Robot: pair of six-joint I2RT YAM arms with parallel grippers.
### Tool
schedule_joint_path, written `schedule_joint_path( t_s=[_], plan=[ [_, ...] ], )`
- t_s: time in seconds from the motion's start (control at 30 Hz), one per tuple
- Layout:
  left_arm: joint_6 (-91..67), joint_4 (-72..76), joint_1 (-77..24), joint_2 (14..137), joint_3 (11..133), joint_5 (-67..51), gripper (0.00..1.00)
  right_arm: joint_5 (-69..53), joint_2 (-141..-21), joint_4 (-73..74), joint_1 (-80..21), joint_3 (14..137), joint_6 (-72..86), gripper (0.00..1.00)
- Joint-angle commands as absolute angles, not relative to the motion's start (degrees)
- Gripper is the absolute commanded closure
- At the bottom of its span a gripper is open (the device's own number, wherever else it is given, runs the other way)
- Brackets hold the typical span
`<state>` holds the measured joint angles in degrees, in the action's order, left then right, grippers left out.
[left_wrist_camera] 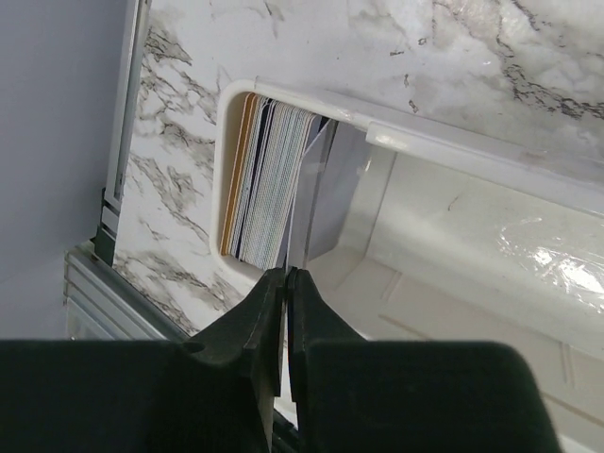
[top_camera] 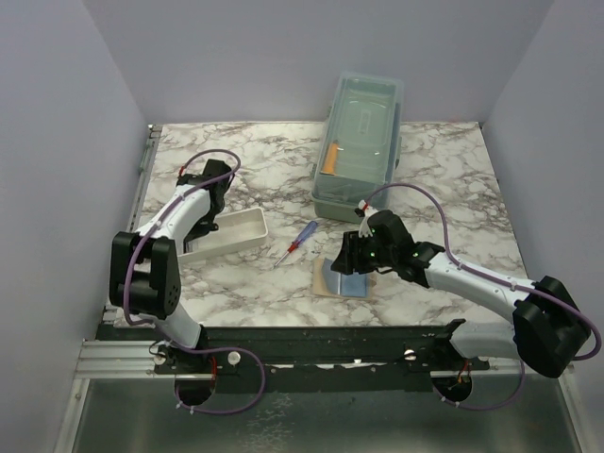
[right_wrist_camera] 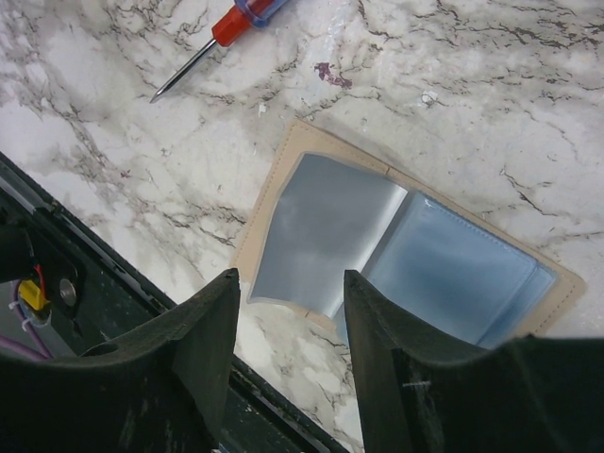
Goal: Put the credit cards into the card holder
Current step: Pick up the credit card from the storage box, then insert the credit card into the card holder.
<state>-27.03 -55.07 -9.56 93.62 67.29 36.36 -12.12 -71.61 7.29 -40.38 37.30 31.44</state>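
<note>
Several credit cards [left_wrist_camera: 264, 179] stand on edge in a stack at one end of the white tray [left_wrist_camera: 444, 151], the outermost one orange-yellow. My left gripper [left_wrist_camera: 286, 276] is shut on the edge of one grey card [left_wrist_camera: 321, 189] beside the stack. In the top view it [top_camera: 213, 200] hangs over the tray's [top_camera: 243, 229] far left end. The card holder [right_wrist_camera: 396, 245] lies open on the table, tan with light blue sleeves, one sleeve lifted. My right gripper [right_wrist_camera: 291, 283] is open and empty just above its near edge. In the top view this gripper [top_camera: 355, 260] partly hides the card holder [top_camera: 330, 281].
A red-and-blue-handled screwdriver [top_camera: 295, 243] lies between the tray and the card holder; it also shows in the right wrist view [right_wrist_camera: 226, 33]. A large clear lidded box [top_camera: 363, 142] with a short orange stick [top_camera: 329, 159] stands at the back. The table's near rail [top_camera: 311, 344] runs just below the card holder.
</note>
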Motion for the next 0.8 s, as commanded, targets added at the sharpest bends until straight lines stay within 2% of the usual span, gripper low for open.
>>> schedule_joint_path(
  t_s=[0.0, 0.23, 0.4, 0.6, 0.77],
  plan=[
    [-28.0, -58.4, -10.7, 88.9, 70.8, 34.1, 1.0, -10.0, -71.7, 9.6, -40.2, 37.3, 31.6, 0.48],
    [-29.1, -61.5, -13.2, 81.5, 78.4, 21.0, 1.0, -7.2, -71.7, 12.0, -40.1, 36.8, 32.9, 0.48],
    [-28.8, -56.8, -16.3, 76.8, 80.9, 2.2, 1.0, -6.2, -73.5, 13.0, -39.7, 36.0, 35.1, 0.58],
    [-33.0, -35.6, -22.5, 70.0, 69.3, -26.2, 1.0, -4.4, -73.6, 14.0, -39.2, 33.7, 38.1, 0.65],
    [-39.5, -17.1, -26.6, 66.5, 54.9, -36.0, 1.0, -3.3, -72.8, 14.9, -38.3, 31.7, 39.7, 0.66]
  ],
)
